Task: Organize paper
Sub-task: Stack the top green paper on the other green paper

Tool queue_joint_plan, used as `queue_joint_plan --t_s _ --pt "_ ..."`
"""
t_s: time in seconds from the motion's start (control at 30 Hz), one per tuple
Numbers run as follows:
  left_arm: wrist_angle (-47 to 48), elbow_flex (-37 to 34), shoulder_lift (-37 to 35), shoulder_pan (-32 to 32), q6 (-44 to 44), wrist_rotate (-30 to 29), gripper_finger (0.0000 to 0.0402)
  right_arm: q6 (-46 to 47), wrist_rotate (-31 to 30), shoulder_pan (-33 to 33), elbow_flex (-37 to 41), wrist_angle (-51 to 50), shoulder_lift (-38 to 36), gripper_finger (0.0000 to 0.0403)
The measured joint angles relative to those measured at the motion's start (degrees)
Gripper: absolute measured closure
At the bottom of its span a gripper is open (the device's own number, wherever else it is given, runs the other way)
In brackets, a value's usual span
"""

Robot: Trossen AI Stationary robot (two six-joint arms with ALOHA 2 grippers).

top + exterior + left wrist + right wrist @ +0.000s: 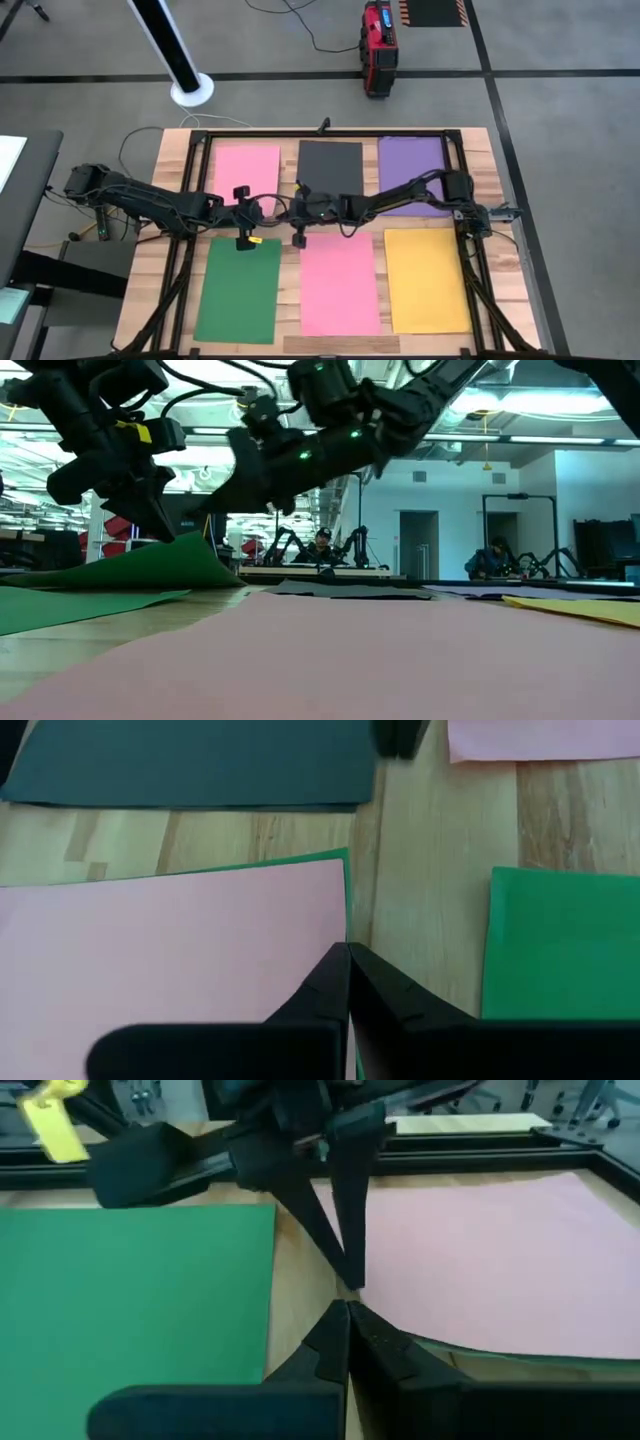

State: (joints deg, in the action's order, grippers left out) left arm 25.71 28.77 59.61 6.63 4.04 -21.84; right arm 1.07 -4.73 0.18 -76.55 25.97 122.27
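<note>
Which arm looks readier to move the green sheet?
Left. The left fingers are at the raised edge of the green sheet under the far pink one; the right fingers hover over bare wood beside the pink sheet.

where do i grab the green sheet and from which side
Probably the far corner of the green sheet beside the near pink sheet. The low view shows it lying about flat. Come in from the gap between the two, with one finger under the edge.
</note>
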Motion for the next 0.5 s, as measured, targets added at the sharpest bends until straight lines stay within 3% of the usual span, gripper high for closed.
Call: queue_joint_plan --t_s 0.27,0.5 --pt "-0.14 0.0 -0.02 0.0 -0.6 0.02 0.0401 0.45 -1.51 -1.13 -6.87 -3.42 6.52 0.0403" --pt "0.01 0.0 -0.02 0.0 -0.68 0.04 0.0401 0.42 -2.69 -1.2 -7.58 -2.85 6.52 0.0403"
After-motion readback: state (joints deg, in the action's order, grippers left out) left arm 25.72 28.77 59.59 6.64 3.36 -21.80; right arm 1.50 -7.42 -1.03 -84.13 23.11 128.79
